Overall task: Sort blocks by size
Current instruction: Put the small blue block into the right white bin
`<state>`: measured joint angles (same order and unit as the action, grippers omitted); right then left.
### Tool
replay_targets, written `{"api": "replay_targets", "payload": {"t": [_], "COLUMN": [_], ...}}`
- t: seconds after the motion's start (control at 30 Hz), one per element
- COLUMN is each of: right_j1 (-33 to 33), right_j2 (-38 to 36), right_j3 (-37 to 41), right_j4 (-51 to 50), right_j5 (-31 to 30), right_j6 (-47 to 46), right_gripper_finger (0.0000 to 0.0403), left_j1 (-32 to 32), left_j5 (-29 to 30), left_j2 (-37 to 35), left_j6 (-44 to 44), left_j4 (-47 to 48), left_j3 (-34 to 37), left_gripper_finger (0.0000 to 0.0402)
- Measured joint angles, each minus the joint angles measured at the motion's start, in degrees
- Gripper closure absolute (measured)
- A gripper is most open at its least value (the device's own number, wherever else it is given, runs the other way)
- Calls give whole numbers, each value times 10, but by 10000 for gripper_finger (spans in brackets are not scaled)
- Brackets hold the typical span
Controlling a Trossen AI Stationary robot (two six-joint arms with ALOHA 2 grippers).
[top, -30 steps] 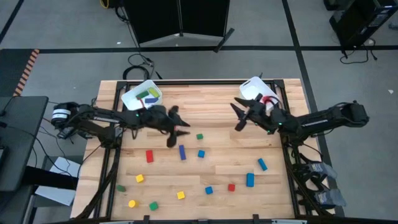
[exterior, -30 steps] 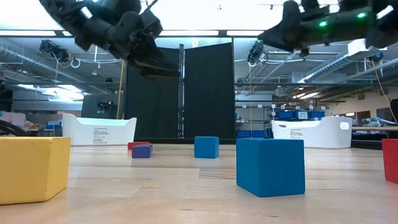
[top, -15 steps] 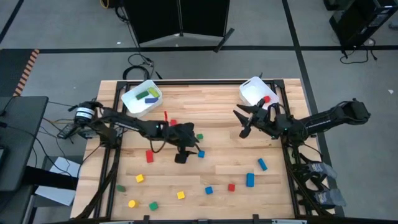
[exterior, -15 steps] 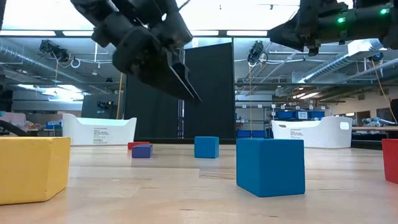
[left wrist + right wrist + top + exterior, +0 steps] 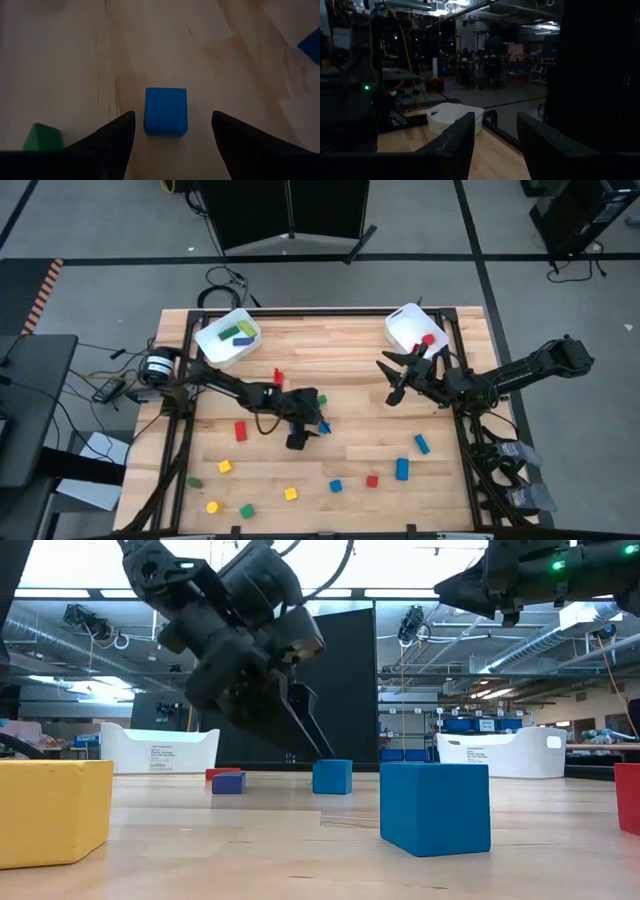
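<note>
We see the pale wooden slatted counter (image 5: 350, 370) carrying two white rectangular plastic bins, one (image 5: 228, 336) at its far left corner and one (image 5: 413, 326) at its far right corner. The left end effector (image 5: 172, 135) hangs low over mid-counter, fingers spread, a small blue cube (image 5: 165, 110) lying between them untouched. The right end effector (image 5: 392, 378) hovers beside the right bin, fingers parted, holding nothing.
</note>
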<state>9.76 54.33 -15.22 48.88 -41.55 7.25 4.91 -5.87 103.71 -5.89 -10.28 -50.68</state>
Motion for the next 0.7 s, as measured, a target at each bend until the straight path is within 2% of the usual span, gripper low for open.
{"api": "replay_targets", "payload": {"t": [0.3,0.4,0.53,0.7], "right_j1": [0,0,0,1], "right_j2": [0,0,0,0], "right_j3": [0,0,0,0], "right_j4": [4,4,5,10], "right_j5": [0,0,0,0], "right_j6": [3,4,5,8], "right_gripper_finger": [244,244,244,244], "left_j1": [0,0,-3,-19], "left_j5": [5,9,19,23], "left_j2": [53,61,62,62], "left_j6": [30,31,31,38], "left_j4": [-69,-98,-106,-137], "left_j3": [0,0,0,-12], "left_gripper_finger": [140,177,264,266]}}
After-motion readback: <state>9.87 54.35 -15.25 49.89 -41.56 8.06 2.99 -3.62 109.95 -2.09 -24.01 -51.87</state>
